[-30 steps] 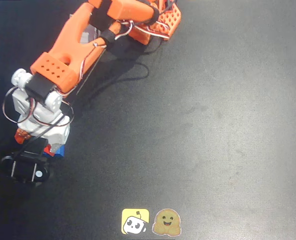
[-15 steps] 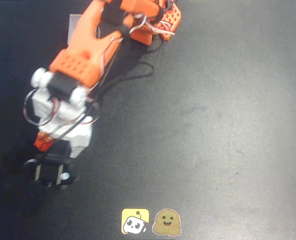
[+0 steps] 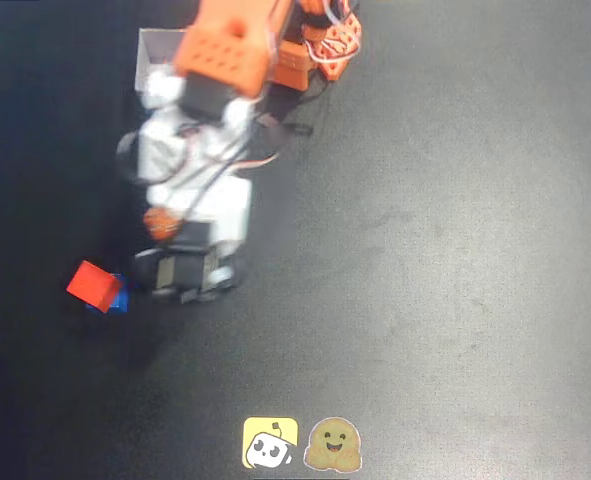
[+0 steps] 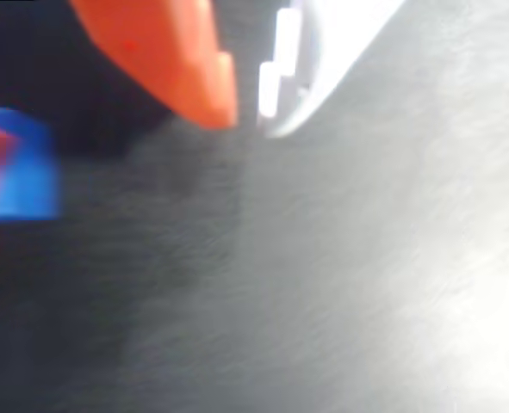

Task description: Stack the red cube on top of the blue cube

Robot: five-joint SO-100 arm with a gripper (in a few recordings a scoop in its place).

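Red cube (image 3: pixel 93 284) stacked on blue cube (image 3: pixel 116 298), lower left of the overhead view, on the black counter (image 3: pixel 435 250). End effector (image 4: pixel 247 116) just right of the stack, empty, fingers nearly closed, narrow gap.

Even overhead light on a matte black table (image 3: pixel 455 250); blurred wrist view with lower-right glare.

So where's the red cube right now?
In the overhead view the red cube sits on the blue cube at the mat's left, just left of the gripper.
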